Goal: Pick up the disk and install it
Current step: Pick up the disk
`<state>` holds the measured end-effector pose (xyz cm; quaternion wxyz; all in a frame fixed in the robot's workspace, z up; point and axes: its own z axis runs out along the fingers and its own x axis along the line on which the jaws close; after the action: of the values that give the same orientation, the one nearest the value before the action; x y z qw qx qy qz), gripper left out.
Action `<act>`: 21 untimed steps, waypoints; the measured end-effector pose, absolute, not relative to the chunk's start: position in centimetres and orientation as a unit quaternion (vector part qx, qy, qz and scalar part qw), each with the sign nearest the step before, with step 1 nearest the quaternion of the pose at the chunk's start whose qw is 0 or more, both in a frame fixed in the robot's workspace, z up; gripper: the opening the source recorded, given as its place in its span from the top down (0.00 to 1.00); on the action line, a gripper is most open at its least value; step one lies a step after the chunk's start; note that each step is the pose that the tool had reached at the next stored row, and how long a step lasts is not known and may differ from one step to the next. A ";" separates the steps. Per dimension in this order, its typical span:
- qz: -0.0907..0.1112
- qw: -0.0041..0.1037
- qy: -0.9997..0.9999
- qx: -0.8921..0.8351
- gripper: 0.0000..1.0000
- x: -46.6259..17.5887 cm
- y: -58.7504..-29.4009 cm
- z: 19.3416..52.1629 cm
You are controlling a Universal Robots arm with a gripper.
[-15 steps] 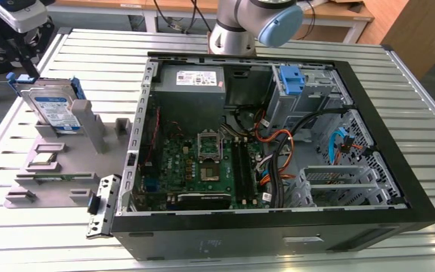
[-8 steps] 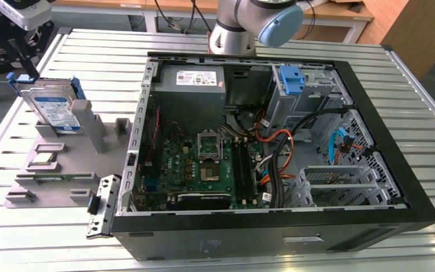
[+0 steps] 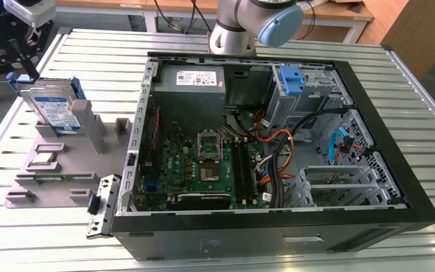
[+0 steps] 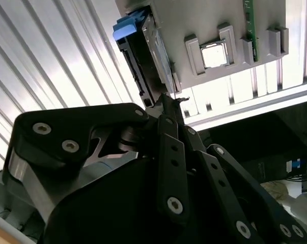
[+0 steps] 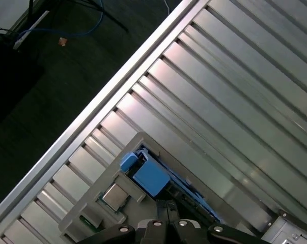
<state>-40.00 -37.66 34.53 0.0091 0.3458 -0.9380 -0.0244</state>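
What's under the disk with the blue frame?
A grey holder; the disk stands on edge in its slot. The disk's bottom edge is hidden down in the slot.

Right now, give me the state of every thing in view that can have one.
disk, standing on edge in the grey holder, not lifted.
gripper, just above the disk's upper end; contact unclear.
computer case, lying on its side, side panel off, inside exposed.
processor chip, seated in a recess of the grey holder.
grey holder, resting flat on the slatted table.
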 end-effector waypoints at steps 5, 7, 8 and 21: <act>-0.024 0.010 -0.926 0.377 0.90 -40.0 -37.7 34.5; -0.024 0.010 -0.921 0.389 0.90 -40.0 -37.7 34.5; -0.024 0.010 -0.918 0.396 0.90 -40.0 -37.7 34.5; -0.023 0.011 -0.899 0.436 0.90 -40.0 -37.7 34.5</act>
<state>-40.00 -37.66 34.49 0.0115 0.4363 -0.8994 -0.0234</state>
